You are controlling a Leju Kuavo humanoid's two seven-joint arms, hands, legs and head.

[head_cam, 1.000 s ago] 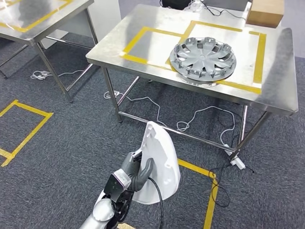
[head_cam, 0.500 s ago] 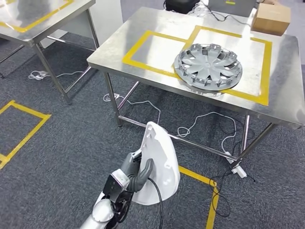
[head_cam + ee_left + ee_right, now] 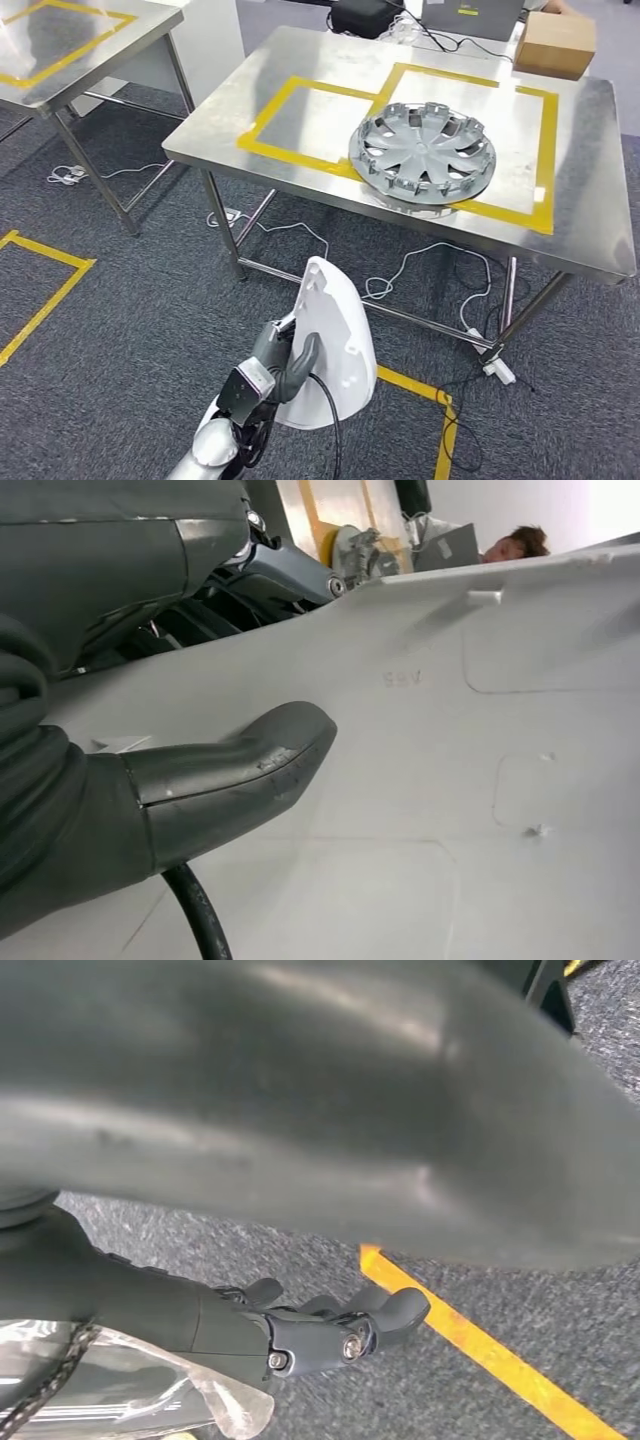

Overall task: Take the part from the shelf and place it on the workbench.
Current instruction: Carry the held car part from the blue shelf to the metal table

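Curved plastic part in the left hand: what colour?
White, plain, with no pattern. The curved plastic part held by the left hand shows best in the head view.

A stainless steel counter [image 3: 581, 180] on thin metal legs stands ahead of me. Yellow tape [image 3: 275, 152] marks two adjoining rectangles on its top. A silver wheel cover [image 3: 421, 153] lies flat on the counter, across the tape line between the two rectangles and mostly in the right one. A brown cardboard box [image 3: 555, 43] sits at the far right corner, with a black case [image 3: 364, 14] and some cables at the far edge. A second steel counter [image 3: 53, 45], also taped yellow, stands to my left. Below is grey carpet floor [image 3: 136, 320] with yellow tape outlines and white cables.
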